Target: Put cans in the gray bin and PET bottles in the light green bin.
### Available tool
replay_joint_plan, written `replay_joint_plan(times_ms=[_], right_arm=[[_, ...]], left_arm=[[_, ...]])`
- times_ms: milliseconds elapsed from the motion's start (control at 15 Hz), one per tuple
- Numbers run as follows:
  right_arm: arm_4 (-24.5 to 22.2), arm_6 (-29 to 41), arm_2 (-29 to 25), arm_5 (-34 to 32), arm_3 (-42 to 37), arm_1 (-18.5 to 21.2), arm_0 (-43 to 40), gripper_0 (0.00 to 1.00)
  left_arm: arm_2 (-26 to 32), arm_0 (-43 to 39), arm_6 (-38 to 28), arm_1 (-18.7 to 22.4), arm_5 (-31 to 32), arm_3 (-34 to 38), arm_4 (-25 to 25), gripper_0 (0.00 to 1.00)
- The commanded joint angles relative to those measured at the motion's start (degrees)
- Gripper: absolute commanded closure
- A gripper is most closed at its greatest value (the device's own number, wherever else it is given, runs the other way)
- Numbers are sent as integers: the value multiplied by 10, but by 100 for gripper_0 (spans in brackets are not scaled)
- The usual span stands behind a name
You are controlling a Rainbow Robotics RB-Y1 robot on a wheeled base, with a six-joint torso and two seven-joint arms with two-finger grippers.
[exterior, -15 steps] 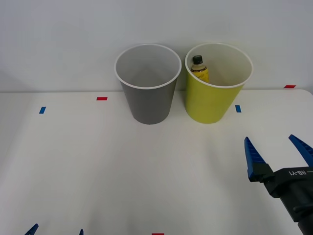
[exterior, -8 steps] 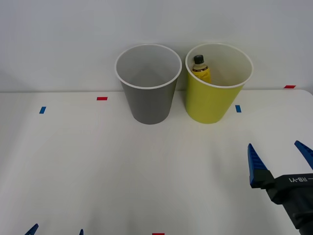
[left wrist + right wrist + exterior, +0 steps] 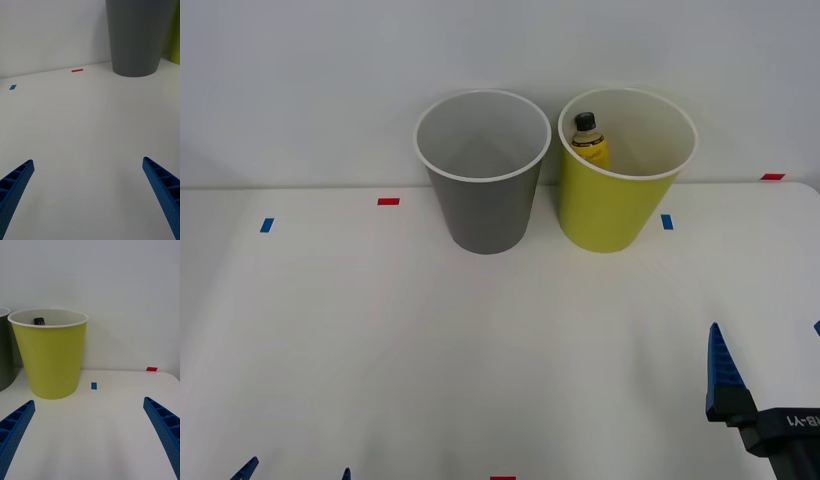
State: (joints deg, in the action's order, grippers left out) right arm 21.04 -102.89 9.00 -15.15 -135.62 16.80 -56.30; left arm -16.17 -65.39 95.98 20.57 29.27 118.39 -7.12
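At the back of the white table stand the gray bin (image 3: 482, 172) and, to its right, the light green bin (image 3: 622, 170). A PET bottle (image 3: 588, 141) with a black cap and yellow label stands inside the light green bin (image 3: 50, 354); its cap (image 3: 39, 321) peeks over the rim. My right gripper (image 3: 770, 360) is open near the table's front right corner, holding nothing. My left gripper (image 3: 295, 470) is open at the front left edge, its fingertips (image 3: 15, 183) wide apart, facing the gray bin (image 3: 138, 35).
Small red tape marks (image 3: 388, 201) and blue tape marks (image 3: 667, 221) lie on the table around the bins. A plain white wall rises right behind the bins. The table's right edge runs close to my right gripper.
My right gripper has pulled back toward the front right corner, lower in the front view. The bins, the bottle and the left gripper have not moved.
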Motion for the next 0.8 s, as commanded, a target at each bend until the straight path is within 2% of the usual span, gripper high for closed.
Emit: replay_joint_plan(times_ms=[67,200,333,400,533,667,800], right_arm=[[-9,7,30,-123,84,11,-55,0],[-21,9,36,-130,84,-7,-103,0],[-76,18,14,-137,84,-27,-143,0],[-104,54,5,-138,84,-32,-158,0],[-116,95,6,-146,89,-34,-172,0],[-123,97,8,-198,143,-35,-163,0],[-126,108,16,-219,165,-34,-164,0]], left_arm=[[0,0,0,0,0,0,0,0],[0,0,0,0,0,0,0,0],[0,0,0,0,0,0,0,0],[0,0,0,0,0,0,0,0],[0,0,0,0,0,0,0,0],[0,0,0,0,0,0,0,0],[0,0,0,0,0,0,0,0]])
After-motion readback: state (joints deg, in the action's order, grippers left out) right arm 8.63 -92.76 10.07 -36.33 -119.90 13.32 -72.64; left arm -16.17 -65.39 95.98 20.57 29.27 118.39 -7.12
